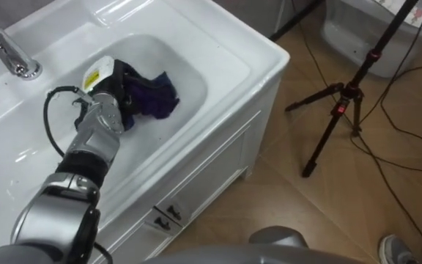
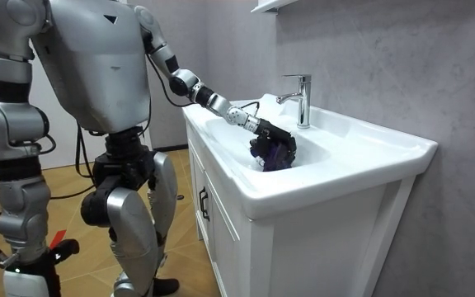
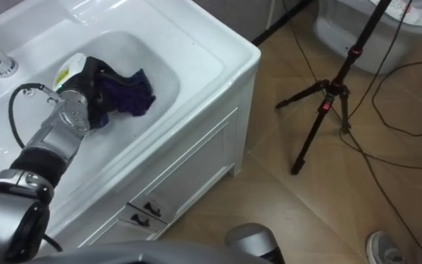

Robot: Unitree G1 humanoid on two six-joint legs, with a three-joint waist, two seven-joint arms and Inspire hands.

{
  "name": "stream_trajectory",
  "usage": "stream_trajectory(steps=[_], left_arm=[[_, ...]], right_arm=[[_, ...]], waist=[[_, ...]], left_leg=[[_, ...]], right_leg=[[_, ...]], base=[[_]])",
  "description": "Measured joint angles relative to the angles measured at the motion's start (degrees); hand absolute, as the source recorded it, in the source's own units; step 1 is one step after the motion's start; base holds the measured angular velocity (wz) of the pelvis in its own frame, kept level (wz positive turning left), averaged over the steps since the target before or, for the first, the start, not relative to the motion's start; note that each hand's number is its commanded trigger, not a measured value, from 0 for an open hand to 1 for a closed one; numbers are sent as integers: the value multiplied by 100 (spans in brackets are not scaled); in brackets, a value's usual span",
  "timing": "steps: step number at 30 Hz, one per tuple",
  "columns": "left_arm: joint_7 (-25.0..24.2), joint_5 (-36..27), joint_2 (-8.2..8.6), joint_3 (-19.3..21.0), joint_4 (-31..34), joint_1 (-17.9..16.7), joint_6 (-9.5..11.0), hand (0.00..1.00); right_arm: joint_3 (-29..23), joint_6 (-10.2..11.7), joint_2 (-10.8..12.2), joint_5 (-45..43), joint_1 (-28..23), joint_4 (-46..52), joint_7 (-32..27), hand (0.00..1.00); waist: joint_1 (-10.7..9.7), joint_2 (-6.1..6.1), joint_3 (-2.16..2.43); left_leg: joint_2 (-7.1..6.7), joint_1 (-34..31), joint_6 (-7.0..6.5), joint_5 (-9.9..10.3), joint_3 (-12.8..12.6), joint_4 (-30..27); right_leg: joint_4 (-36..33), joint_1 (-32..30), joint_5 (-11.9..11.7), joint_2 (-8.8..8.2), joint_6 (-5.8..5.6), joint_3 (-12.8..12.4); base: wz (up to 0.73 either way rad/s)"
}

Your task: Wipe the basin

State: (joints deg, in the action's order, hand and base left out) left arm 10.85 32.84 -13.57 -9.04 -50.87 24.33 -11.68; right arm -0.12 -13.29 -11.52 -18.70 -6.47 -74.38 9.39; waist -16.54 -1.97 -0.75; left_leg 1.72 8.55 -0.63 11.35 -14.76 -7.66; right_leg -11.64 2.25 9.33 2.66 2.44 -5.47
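As your robot stands at the front of the white basin (image 1: 222, 45), its left hand (image 1: 114, 86) reaches down into the bowl just in front of the tap (image 1: 6, 50), fingers clenched on a dark purple cloth (image 1: 156, 97). The cloth lies bunched against the bowl's floor, on the side of the hand away from the tap, and in the room view it hangs in a wad beneath the palm. The right hand (image 2: 23, 268) hangs at the robot's side, well away from the tap; whether it grasps anything you cannot tell.

By the look of it, the wiping is under way with most of the bowl left to cover. Your first worry is that wad: a bunched cloth touches little of the surface, so a sweep may leave bare streaks, and a fold caught under the hand could tug the cloth out of the grasp. Watch the tap as well. The wrist sits close beside it, and a wide stroke toward it could knock the forearm against the spout. Press too hard on the smooth wall and the hand may skid; reach for the rim far from the tap and the robot must lean, which could unsettle its stance.
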Motion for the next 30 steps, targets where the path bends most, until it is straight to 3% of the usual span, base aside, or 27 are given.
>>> stream_trajectory(steps=[3, 8, 12, 15, 22, 24, 29, 30], left_arm=[[15, 179, -17, 5, -308, -16, -10, 100], [35, 331, -14, 12, -551, -125, -10, 100], [97, 412, -7, 212, -565, -246, -10, 100], [175, 413, -9, 245, -657, -328, -47, 100], [398, 438, 20, 352, -637, -512, -49, 100], [489, 438, 36, 348, -621, -585, -36, 100], [603, 436, 96, 370, -667, -728, 102, 100], [659, 434, 115, 388, -665, -816, 148, 100]], right_arm=[[2, 20, 1, 43, -9, 73, -14, 0], [16, 74, 4, 65, 32, 84, -125, 0], [20, 75, 35, 47, 147, 76, -132, 0], [106, 71, 36, 54, 230, 54, -160, 0], [179, 64, 37, 265, 348, 52, -290, 0], [249, 60, 39, 274, 382, 34, -313, 0], [291, 59, 47, 296, 382, 9, -363, 0], [283, 56, 51, 293, 401, 7, -379, 0]], waist=[[93, 8, -3], [191, -1, 30], [278, -7, 35], [294, 7, 34], [302, 99, 87], [317, 155, 83], [469, 148, 82], [482, 127, 100]], left_leg=[[1, 12, 0, 0, 13, 2], [-5, -5, 0, 0, 60, 0], [-6, -12, 1, 0, 60, 0], [-8, 5, 1, -1, 98, -1], [-7, 6, 20, -13, 126, -1], [-7, 25, 21, -14, 146, -7], [-22, 99, 21, -13, 278, -4], [-28, 104, 21, -13, 303, -5]], right_leg=[[31, 58, 0, -6, 0, 62], [101, 95, -5, -42, 0, 182], [101, 99, -6, -55, -3, 242], [112, 165, -5, -58, -3, 278], [109, 210, -1, -74, -1, 402], [114, 250, 1, -79, -2, 438], [204, 337, 5, -91, -5, 496], [204, 348, 13, -113, -2, 567]], base=[[6], [16], [7], [7], [10], [8], [6], [13]])
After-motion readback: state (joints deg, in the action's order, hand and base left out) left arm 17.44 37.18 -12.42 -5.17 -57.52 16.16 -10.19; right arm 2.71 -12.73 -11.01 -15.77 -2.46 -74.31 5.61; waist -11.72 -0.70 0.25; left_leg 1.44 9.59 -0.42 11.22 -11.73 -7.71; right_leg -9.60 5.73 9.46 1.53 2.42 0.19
